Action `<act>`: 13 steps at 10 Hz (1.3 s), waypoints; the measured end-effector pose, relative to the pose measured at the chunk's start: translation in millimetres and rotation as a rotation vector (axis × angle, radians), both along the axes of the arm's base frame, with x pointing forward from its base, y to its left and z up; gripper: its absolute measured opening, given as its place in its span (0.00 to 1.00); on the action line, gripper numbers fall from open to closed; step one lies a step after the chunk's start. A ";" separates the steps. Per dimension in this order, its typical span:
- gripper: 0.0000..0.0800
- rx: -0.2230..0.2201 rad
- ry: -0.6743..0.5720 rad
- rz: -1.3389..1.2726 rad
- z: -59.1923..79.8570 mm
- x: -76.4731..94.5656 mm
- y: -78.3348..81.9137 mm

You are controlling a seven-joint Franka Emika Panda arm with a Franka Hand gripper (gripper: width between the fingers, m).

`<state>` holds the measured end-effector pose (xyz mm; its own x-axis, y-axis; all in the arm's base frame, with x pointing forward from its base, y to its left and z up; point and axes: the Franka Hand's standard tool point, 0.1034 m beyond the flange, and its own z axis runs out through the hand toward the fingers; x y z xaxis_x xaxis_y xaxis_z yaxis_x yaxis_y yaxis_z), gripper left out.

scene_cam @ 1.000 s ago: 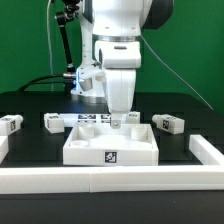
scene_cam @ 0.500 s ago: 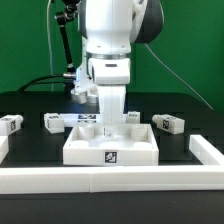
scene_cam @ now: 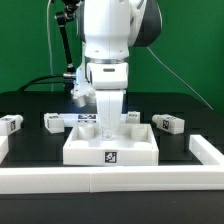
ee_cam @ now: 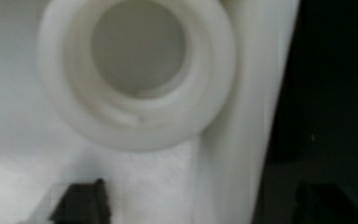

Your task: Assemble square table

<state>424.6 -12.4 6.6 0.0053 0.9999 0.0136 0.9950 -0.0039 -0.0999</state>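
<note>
Inside square table (scene_cam: pixel 88 150) recess, jaws' grip unclear

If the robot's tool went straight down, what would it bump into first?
The table. The tool points straight down at its white top, near the back rim, and nothing else lies between them. It already looks very close, though the depth is hard to judge.

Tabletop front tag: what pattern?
It's a black-and-white square tag on the white plastic square slab; best in exterior view.
</note>
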 end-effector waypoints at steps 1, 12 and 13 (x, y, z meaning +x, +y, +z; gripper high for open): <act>0.47 0.000 0.001 0.000 -0.2 -0.2 0.0; 0.08 0.005 -0.015 0.011 0.6 13.1 14.2; 0.08 0.008 -0.020 0.009 0.5 17.7 22.8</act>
<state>442.4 10.4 7.1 -0.0037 0.9998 0.0213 0.9967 0.0054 -0.0805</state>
